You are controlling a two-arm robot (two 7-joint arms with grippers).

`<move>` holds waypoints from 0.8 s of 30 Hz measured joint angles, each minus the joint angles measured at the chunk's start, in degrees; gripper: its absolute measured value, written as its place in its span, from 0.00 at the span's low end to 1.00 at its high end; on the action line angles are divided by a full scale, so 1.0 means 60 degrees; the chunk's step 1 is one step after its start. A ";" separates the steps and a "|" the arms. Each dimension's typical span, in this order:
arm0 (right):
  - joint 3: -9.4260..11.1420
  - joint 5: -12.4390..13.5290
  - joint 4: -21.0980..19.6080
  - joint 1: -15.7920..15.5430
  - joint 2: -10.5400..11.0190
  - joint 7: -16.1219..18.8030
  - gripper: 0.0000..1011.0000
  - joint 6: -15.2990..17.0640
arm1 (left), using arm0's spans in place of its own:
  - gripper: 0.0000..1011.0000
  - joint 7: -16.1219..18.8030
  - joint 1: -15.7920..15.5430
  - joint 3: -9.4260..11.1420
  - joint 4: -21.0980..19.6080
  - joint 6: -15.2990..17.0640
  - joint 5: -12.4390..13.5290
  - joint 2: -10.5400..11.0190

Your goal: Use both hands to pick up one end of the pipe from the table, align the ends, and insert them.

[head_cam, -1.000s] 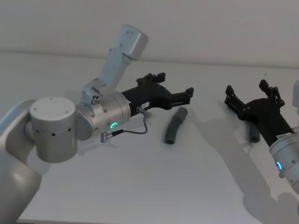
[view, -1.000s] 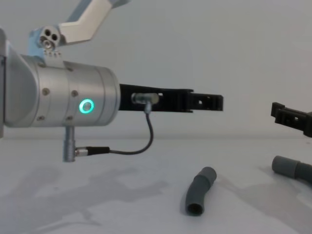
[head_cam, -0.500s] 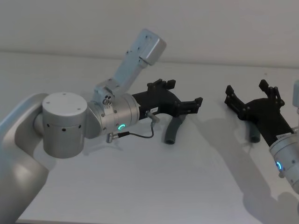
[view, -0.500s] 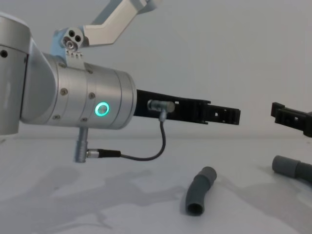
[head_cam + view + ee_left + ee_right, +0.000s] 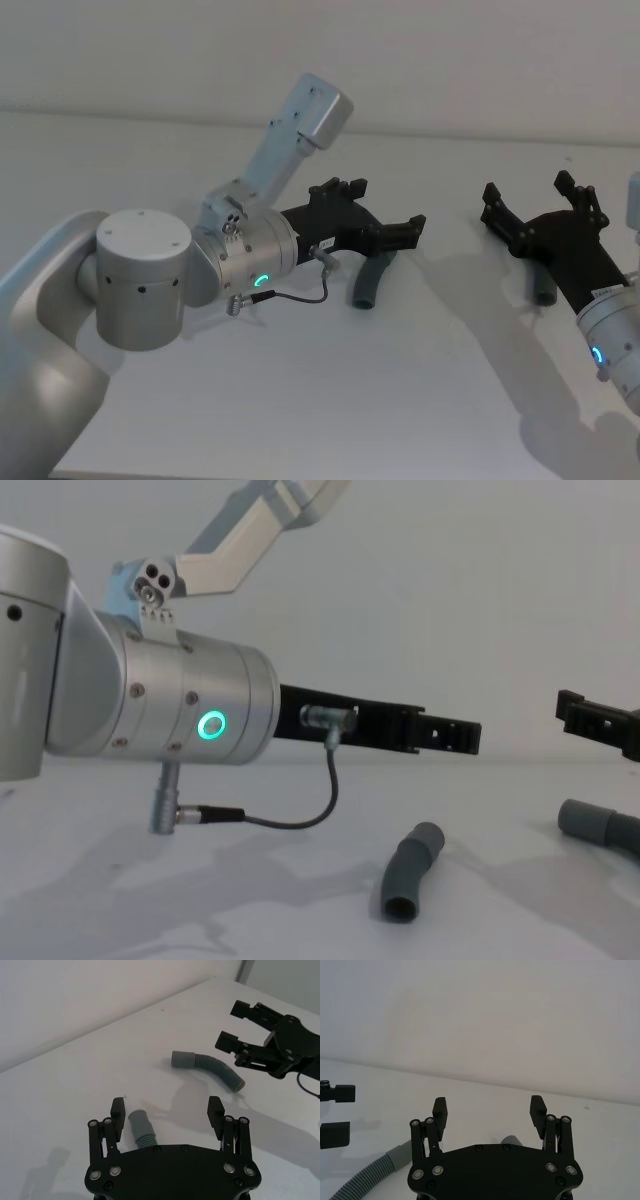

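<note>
Grey ribbed plastic, two pieces, both lying on the white surface (image 5: 300, 400). Head view: we see the left tool (image 5: 380, 207) spread wide over the far end of the short bent piece (image 5: 368, 285), whose near end pokes out toward the robot. The right tool (image 5: 530, 190) is also spread wide, well apart to the right, with the longer piece (image 5: 543, 290) mostly hidden under it. Left wrist view: the short bent piece (image 5: 140, 1127) sits between the fingers but close to one of them, off-centre. The longer piece (image 5: 207, 1065) curves farther off, its smooth collar at the end farther from the right tool (image 5: 235, 1025). Right wrist view: the right tool (image 5: 489, 1107) is wide with nothing between the fingers, and a ribbed stretch of the short bent piece lies off to the left. Chest view: the left tool (image 5: 455, 737) hangs clear above the short bent piece (image 5: 410, 870) with a visible gap, the piece's open mouth facing the camera. The longer piece (image 5: 590, 825) lies flat below the right tool (image 5: 585, 718). Neither piece is gripped yet. We judge both pieces to be light and likely to roll or skid when nudged. The ribbed middles probably flex, while the smooth ends look stiffer. We would take hold just behind each smooth end, leaving the mouths free, so the ends do not droop or wander while being lined up. We would centre the left tool over its piece first.
</note>
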 joint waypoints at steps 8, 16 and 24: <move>0.0000 0.0000 0.0000 0.0000 0.0001 0.0000 0.99 0.0000 | 0.99 0.0088 0.0030 0.0104 0.0043 0.0074 0.0203 -0.0006; 0.0000 0.0000 0.0000 0.0000 0.0000 0.0000 0.99 -0.0001 | 0.99 0.0094 -0.0034 0.0257 0.0124 0.0282 0.0413 0.0007; 0.0000 0.0000 0.0000 0.0000 0.0001 0.0000 0.99 0.0000 | 0.99 0.0244 -0.0013 0.0291 0.0206 0.0521 0.0540 -0.0073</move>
